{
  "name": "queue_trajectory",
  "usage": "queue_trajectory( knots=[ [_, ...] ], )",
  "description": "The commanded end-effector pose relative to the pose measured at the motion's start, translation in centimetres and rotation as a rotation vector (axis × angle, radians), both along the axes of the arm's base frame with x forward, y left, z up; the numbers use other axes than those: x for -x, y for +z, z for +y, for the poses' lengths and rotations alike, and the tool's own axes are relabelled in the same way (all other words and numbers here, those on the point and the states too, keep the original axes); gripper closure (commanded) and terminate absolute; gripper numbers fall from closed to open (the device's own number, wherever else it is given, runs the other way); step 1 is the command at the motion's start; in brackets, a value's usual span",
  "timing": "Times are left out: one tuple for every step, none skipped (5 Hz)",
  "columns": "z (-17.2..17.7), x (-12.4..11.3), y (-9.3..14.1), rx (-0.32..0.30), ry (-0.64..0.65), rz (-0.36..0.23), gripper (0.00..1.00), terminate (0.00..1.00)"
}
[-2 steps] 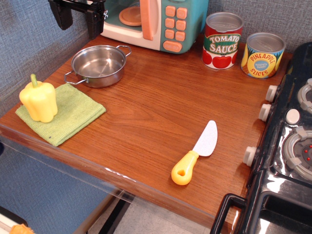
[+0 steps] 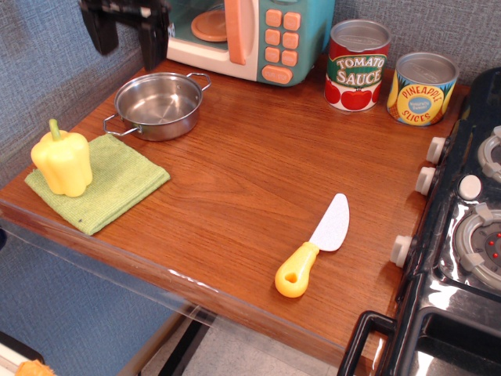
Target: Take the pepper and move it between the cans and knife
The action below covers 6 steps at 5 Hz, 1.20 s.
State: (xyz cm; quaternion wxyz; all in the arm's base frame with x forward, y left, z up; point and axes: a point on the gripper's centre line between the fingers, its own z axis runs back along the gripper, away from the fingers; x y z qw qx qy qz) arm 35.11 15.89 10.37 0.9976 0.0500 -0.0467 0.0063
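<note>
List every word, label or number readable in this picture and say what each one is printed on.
"TOMATO SAUCE": on the label of the red can.
"PINEAPPLE SLICES": on the label of the yellow-and-blue can.
A small blue patch between those two words on the pineapple can holds print too small to read.
The toy microwave has orange buttons with no readable marks.
Nothing else carries text.
</note>
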Motion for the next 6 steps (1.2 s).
queue_trajectory(
  knots=[
    [1.7, 2.5, 2.8, 0.034, 0.066, -0.013, 0.00, 0.00],
    [2.1, 4.6, 3.0, 0.045, 0.072, -0.001, 0.00, 0.00],
    [2.3, 6.7, 1.9, 0.039, 0.060, 0.029, 0.00, 0.00],
    [2.4, 8.2, 0.8, 0.024, 0.054, 0.059, 0.00, 0.00],
    [2.5, 9.0, -0.4, 0.002, 0.054, 0.091, 0.00, 0.00],
    [2.6, 9.3, -1.3, -0.017, 0.052, 0.106, 0.00, 0.00]
  ],
)
